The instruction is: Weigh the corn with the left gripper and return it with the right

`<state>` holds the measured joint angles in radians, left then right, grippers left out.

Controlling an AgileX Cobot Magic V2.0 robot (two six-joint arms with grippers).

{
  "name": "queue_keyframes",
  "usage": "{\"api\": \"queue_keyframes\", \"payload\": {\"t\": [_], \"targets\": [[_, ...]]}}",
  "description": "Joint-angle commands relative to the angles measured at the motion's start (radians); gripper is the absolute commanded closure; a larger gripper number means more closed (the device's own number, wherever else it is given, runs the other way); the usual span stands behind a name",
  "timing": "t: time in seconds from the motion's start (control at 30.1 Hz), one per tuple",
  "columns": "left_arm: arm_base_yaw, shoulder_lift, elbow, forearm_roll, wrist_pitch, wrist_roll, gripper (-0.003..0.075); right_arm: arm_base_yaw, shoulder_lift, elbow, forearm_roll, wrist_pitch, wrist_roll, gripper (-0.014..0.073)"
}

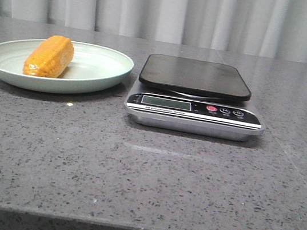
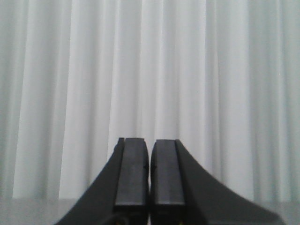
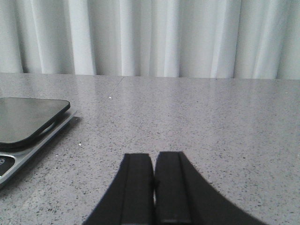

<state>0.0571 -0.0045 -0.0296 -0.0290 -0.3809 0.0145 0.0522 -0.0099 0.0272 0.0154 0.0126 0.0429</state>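
Observation:
The orange-yellow corn [image 1: 49, 56] lies in the pale green plate [image 1: 99, 71] at the far left of the table. The kitchen scale [image 1: 195, 95] with its black platform stands to the right of the plate, its platform bare. Neither arm shows in the front view. In the left wrist view my left gripper [image 2: 150, 143] is shut and empty, facing the white curtain. In the right wrist view my right gripper [image 3: 154, 157] is shut and empty, low over the grey table, with the scale's corner [image 3: 28, 122] off to one side.
The grey speckled table [image 1: 145, 171] stretches from the plate and scale to its front edge. A white curtain [image 1: 169, 7] hangs behind the table.

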Motion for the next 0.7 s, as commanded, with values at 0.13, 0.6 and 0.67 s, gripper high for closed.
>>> {"api": "queue_keyframes", "payload": {"t": [0.13,0.6,0.67], "targets": [[-0.001,0.044,-0.342,0.045,0.198,-0.014,0.0594,-0.003,-0.018,-0.007,0.002,-0.079,-0.01,0.0423],[-0.001,0.321,-0.644,-0.103,0.758,-0.014,0.0594,-0.003,-0.018,-0.007,0.002,-0.079,-0.01,0.0423],[-0.001,0.333,-0.637,-0.105,0.756,-0.014,0.0594,-0.003,-0.018,-0.007,0.002,-0.079,-0.01,0.0423]]}}
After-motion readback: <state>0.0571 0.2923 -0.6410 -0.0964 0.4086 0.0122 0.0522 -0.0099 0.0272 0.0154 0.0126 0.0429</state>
